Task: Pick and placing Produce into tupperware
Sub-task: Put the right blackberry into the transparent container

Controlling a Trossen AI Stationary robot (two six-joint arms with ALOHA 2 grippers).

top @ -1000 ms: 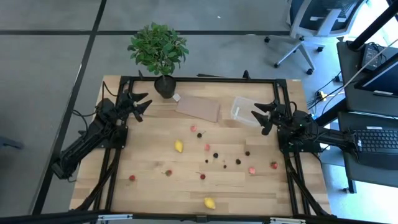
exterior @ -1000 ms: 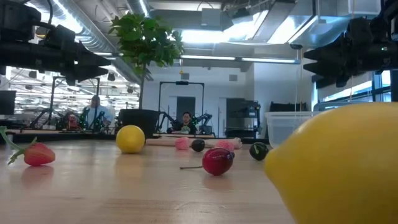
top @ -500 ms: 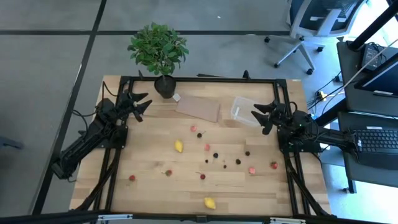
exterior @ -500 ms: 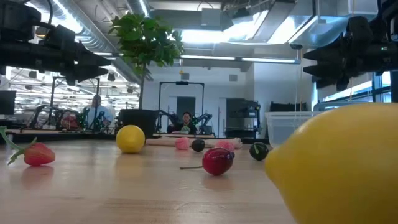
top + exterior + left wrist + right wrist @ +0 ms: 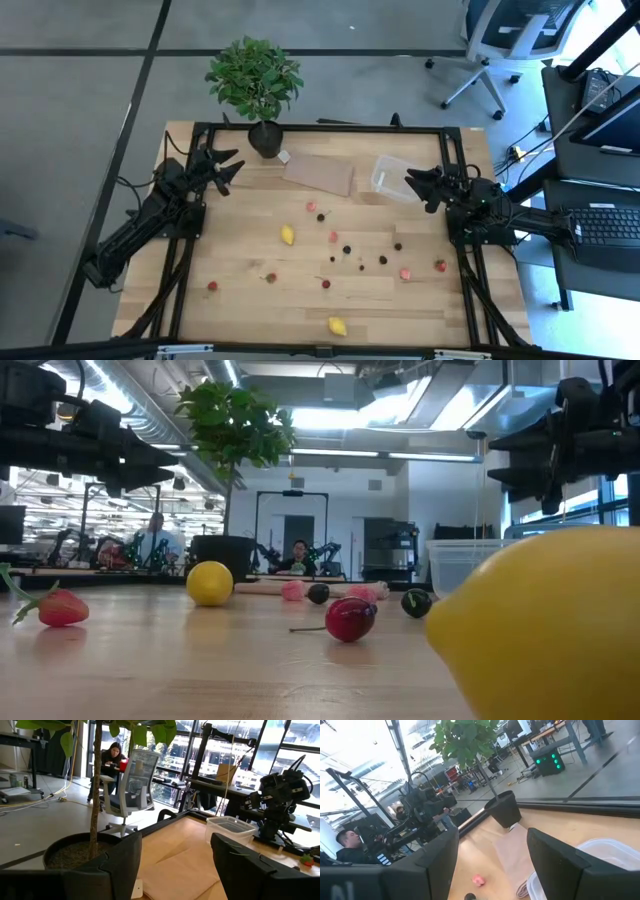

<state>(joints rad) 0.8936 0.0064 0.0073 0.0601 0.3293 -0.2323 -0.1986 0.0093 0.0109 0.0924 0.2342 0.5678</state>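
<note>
The produce lies scattered on the wooden table: one lemon (image 5: 287, 235) mid-table, another lemon (image 5: 337, 326) near the front edge, and several red berries (image 5: 405, 273) and dark cherries (image 5: 382, 260) between them. The clear tupperware (image 5: 394, 178) rests on its base at the far right. My left gripper (image 5: 232, 170) hovers open at the far left, beside the plant pot, pointing level. My right gripper (image 5: 415, 188) hovers open just right of the tupperware, also level. Nothing sits between either pair of fingers (image 5: 120, 865) (image 5: 555, 860).
A potted plant (image 5: 255, 85) stands at the far edge, and a flat brown sheet (image 5: 318, 174) lies between it and the tupperware. Black frame rails (image 5: 320, 127) run round the table. People sit at desks in the room behind. An office chair (image 5: 500, 45) stands beyond the far right corner.
My right gripper has rolled about the line along which it points, staying in place above the table. Its fingers stand just as far apart as before. Nothing else has moved.
</note>
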